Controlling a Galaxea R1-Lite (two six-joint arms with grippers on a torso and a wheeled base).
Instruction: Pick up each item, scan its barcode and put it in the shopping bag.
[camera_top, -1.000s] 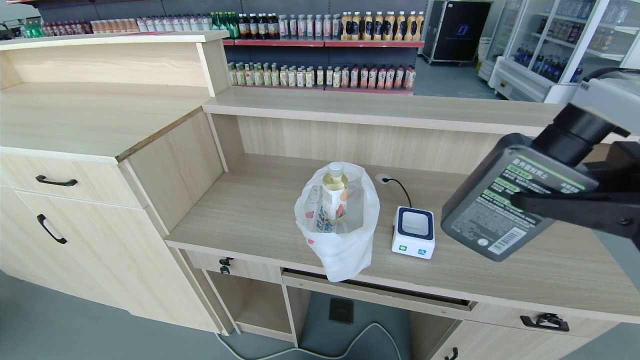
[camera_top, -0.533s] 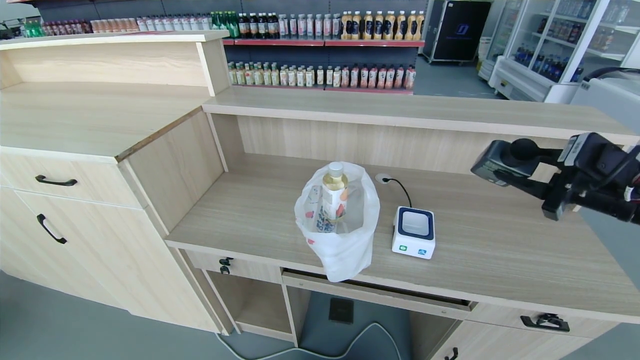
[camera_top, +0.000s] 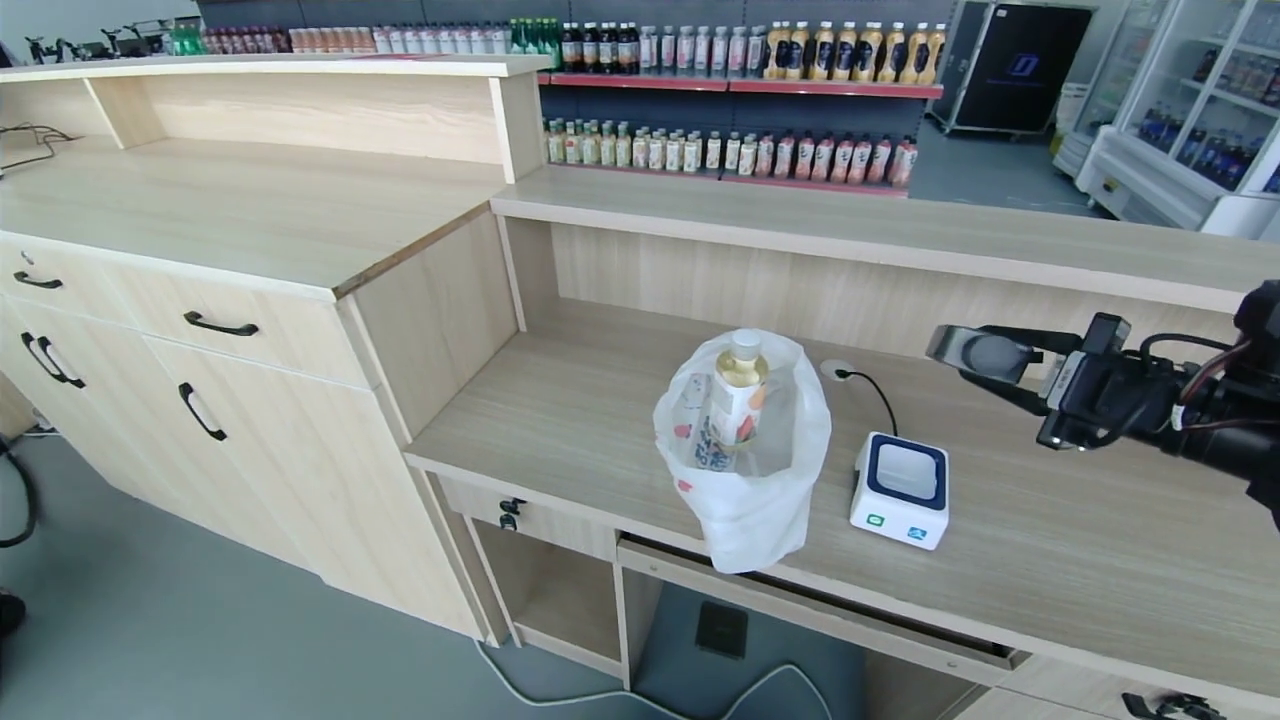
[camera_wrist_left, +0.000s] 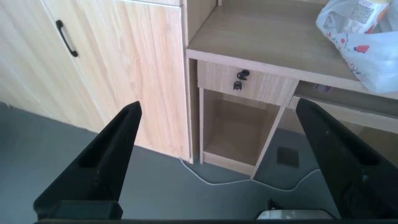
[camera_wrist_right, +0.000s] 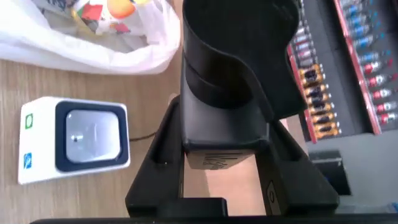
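1. Head view: the right gripper (camera_top: 985, 362) pinches the dark bottle (camera_top: 975, 350) aloft, right of and beyond the scanner (camera_top: 900, 488). The shopping bag (camera_top: 745, 500) stands just left of the scanner.
2. Left wrist view: the left gripper (camera_wrist_left: 217, 162) hangs spread and empty, low before the counter (camera_wrist_left: 261, 31).
3. Right wrist view: the dark bottle sits clamped, off to the scanner's side. I judge its barcode should be turned toward the scanner's window and held steady.

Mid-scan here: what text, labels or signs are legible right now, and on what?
No words read clearly.
Dark bottle: print on its label, blurred.
Drink bottle in the bag: coloured label, too small.
Scanner: green and blue square icons, no legible words.
Shelf bottles: labels too small.
Black case: pale logo mark, unreadable.
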